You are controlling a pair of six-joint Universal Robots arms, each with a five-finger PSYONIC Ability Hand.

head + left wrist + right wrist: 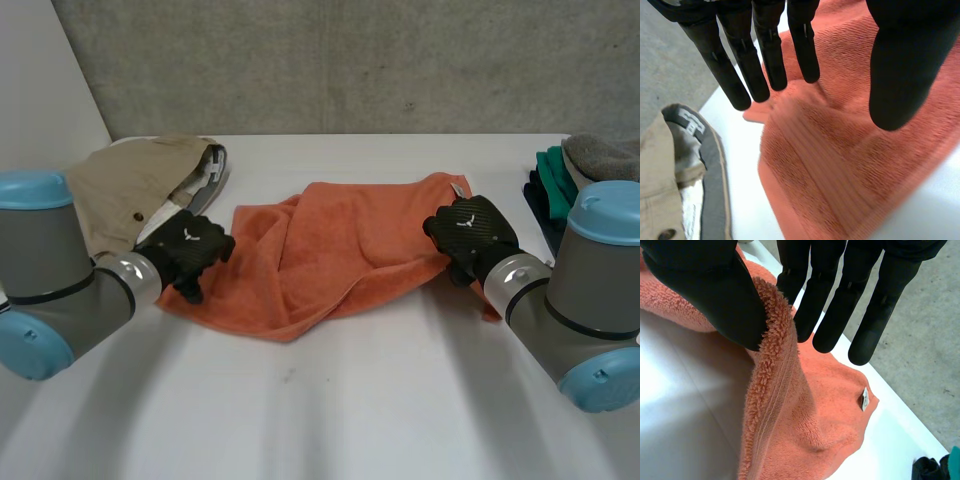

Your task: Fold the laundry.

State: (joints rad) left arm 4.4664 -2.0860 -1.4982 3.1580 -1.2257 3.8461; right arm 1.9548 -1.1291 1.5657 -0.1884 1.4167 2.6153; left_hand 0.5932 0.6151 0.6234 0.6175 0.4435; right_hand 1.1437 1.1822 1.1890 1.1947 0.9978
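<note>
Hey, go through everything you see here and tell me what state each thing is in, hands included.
orange towel: rumpled on the table, one edge lifted.
left hand: open, fingers straight over the towel's end.
right hand: shut on the orange towel, edge pinched between thumb and fingers.
beige trousers: unfolded, in a loose heap.
green and dark clothes: stacked in a pile.

White tabletop (pixel 330 400) was matte, with soft diffuse glare toward the near edge. Behind it ran a rough, mottled grey concrete wall (pixel 350 60), meeting the tabletop's far edge; a plain white panel (pixel 40 90) angled in at the left side. Lighting was even and soft.
</note>
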